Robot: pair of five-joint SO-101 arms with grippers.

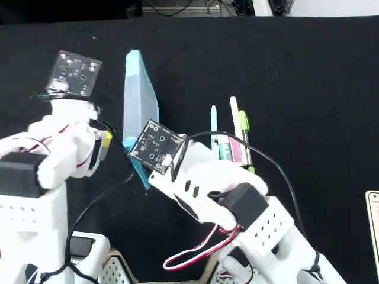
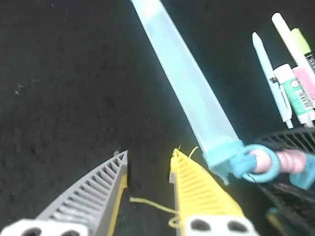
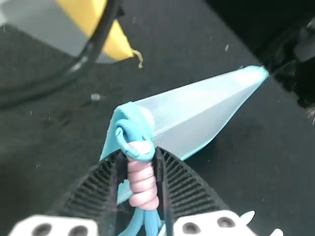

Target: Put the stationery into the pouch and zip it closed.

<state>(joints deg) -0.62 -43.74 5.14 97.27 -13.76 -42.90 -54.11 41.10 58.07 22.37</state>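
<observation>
The right claw (image 3: 138, 155) is clamped on the pink zipper pull (image 3: 142, 184) of the pouch (image 3: 197, 108). The left claw (image 2: 149, 156) stands apart beside it.

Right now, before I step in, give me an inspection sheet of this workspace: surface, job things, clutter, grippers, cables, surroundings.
Surface: black cloth over the table, a few lint specks.
Job's things: pouch, blue, up on its edge; pens lying beside it, not in it.
Clutter: pale flat thing at the table's edge, cut off.
Grippers: right gripper shut on the zip pull; left gripper open, empty, beside the pouch's zip end.
Cables: black cable hanging near the left gripper; red and white wires looped under the right arm.
Surroundings: cords beyond the table's far edge.
</observation>
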